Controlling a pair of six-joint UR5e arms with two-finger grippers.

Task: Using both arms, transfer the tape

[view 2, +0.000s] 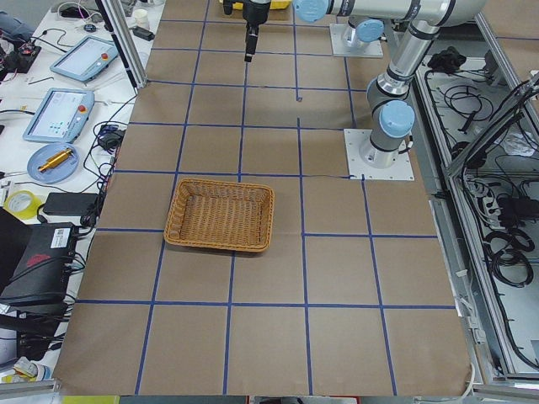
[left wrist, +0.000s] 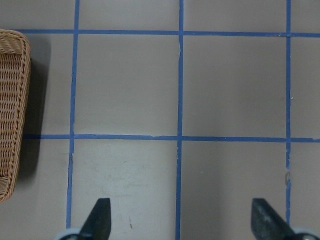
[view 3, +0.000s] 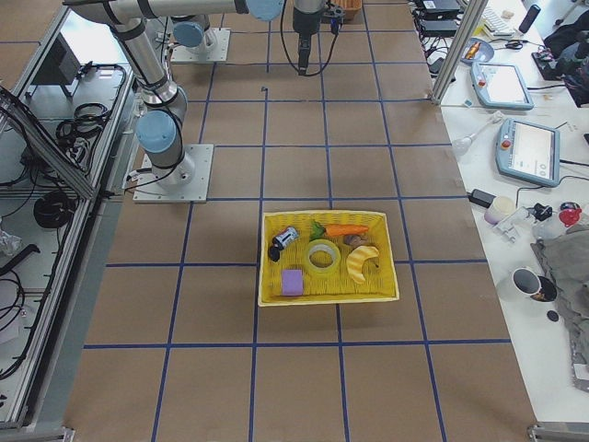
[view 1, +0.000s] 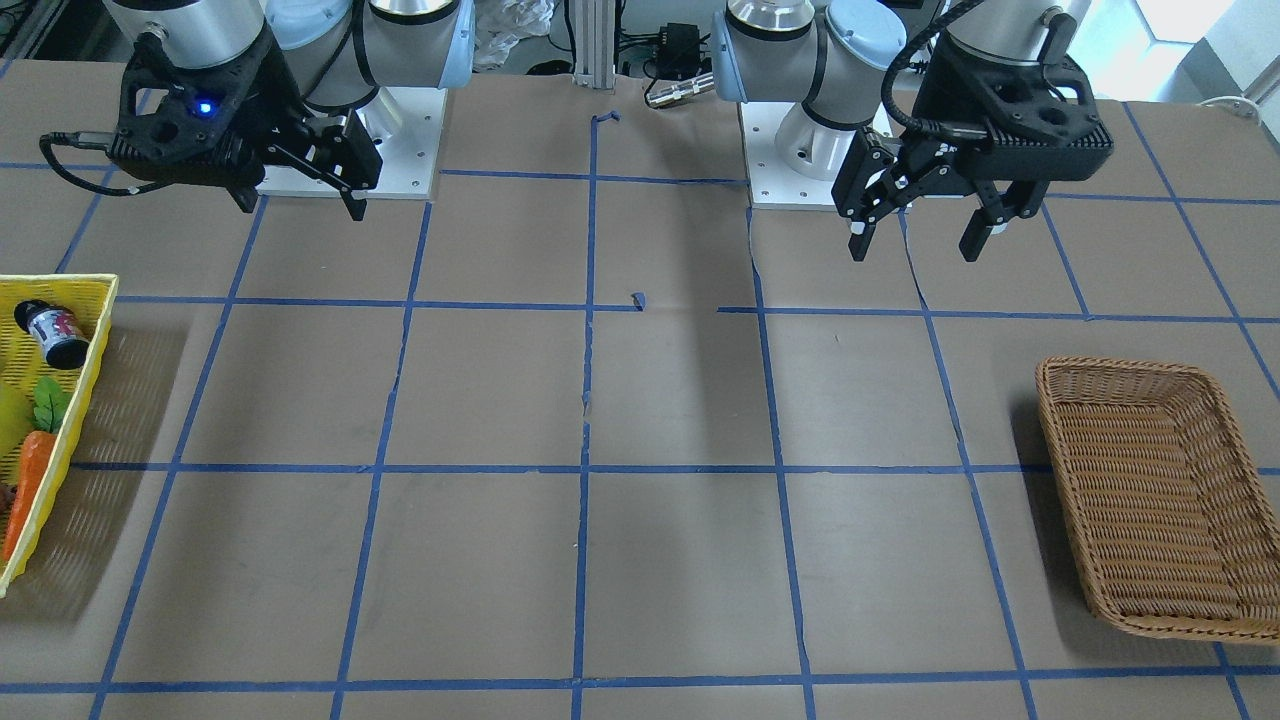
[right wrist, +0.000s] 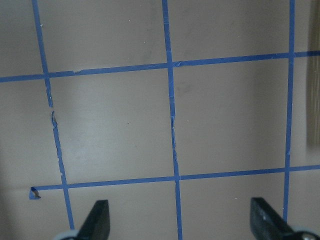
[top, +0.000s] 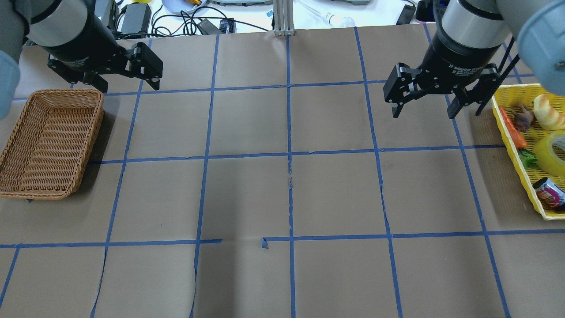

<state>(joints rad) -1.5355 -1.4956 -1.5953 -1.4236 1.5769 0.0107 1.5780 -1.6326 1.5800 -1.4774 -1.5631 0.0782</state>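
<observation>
The tape (top: 549, 152), a translucent yellow roll, lies in the yellow basket (top: 514, 143) at the table's right end. It also shows in the exterior right view (view 3: 322, 256), in the middle of that basket (view 3: 327, 299). My right gripper (top: 423, 114) hangs open and empty above the table, left of the basket and apart from it. My left gripper (top: 128, 84) hangs open and empty just beyond the wicker basket (top: 48, 145). Both wrist views show spread fingertips over bare paper: left gripper (left wrist: 182, 220), right gripper (right wrist: 180, 220).
The yellow basket also holds a carrot (top: 512, 128), a croissant (top: 547, 115), a small can (top: 549, 192) and a purple block (view 3: 293, 281). Brown paper with blue grid lines (top: 289, 154) covers the table. Cables and devices lie beyond its far edge.
</observation>
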